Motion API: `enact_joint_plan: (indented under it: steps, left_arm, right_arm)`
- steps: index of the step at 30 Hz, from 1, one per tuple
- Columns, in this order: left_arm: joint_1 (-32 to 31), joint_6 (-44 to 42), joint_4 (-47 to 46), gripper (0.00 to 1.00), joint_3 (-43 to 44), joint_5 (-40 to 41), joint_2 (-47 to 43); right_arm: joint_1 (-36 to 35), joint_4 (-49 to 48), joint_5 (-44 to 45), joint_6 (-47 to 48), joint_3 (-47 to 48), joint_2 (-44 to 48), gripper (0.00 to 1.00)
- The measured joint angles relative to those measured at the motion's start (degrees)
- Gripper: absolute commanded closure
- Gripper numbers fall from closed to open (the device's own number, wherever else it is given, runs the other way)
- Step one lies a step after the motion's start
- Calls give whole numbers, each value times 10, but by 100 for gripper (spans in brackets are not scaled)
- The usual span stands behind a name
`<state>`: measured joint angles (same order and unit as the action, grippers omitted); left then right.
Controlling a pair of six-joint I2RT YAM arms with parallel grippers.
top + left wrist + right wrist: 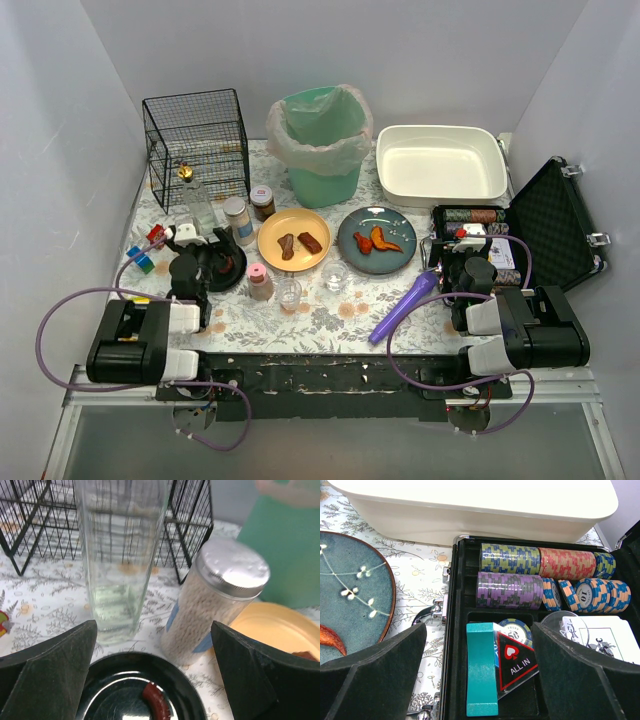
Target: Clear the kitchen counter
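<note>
The tabletop [340, 322], spread with a fern-and-flower cloth, fills the middle of the top view and is crowded, so by my reading the clearing is at its very start: nothing looks put away. Along its far edge stand a wire basket [196, 135], a green bin [322, 185] lined with a bag, and a white basin [440, 165]. An open black case [548, 225] holding poker chips [510, 560] lies at the right. Nearer the arms sit a yellow plate [293, 240], a blue plate [377, 240], some small glasses [290, 292] and a purple stick [405, 307]. The left tool [212, 255] hangs low over a small black dish [115, 690], jaws spread wide and empty. It faces a tall glass bottle [120, 555] and a metal-lidded jar [215, 605] just beside it. The right tool [458, 250] is likewise released and holds nothing, poised above the case's near compartment. The step in hand seems to be choosing a first object. The next move likely calls for each arm to settle on one item, close around it squarely, and lift without knocking the neighbours. The bottle and jar stand close together, so the left approach needs care.
</note>
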<state>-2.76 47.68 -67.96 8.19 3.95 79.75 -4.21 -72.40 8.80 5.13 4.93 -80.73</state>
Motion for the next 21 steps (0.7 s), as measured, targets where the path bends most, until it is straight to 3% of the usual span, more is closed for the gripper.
enact_joint_plan:
  steps: [5, 21]
  left_arm:
    - [-3, 17, 60, 2, 7, -1, -68]
    - [-86, 77, 398, 2, 84, 39, -324]
  right_arm:
    - [0, 0, 0, 0, 0, 0, 5]
    - [0, 0, 0, 0, 0, 0, 4]
